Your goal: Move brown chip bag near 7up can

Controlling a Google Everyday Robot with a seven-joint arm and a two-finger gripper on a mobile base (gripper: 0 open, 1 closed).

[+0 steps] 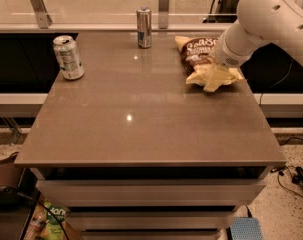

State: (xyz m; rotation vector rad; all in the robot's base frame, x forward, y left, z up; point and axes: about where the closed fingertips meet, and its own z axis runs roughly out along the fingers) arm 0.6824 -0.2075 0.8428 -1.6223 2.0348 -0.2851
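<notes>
The brown chip bag (195,52) lies flat at the back right of the table, its lettering facing up. The 7up can (68,57) stands upright at the table's back left corner, far from the bag. My gripper (214,78) reaches down from the right on the white arm (261,19) and sits at the bag's near right end, low over the table. The arm's wrist hides the bag's right side, and I cannot tell whether the gripper touches the bag.
A slim, taller silver-and-blue can (144,27) stands at the back middle, between the 7up can and the bag. The brown tabletop (141,119) ends at a glass rail behind. Cables and clutter lie on the floor on both sides.
</notes>
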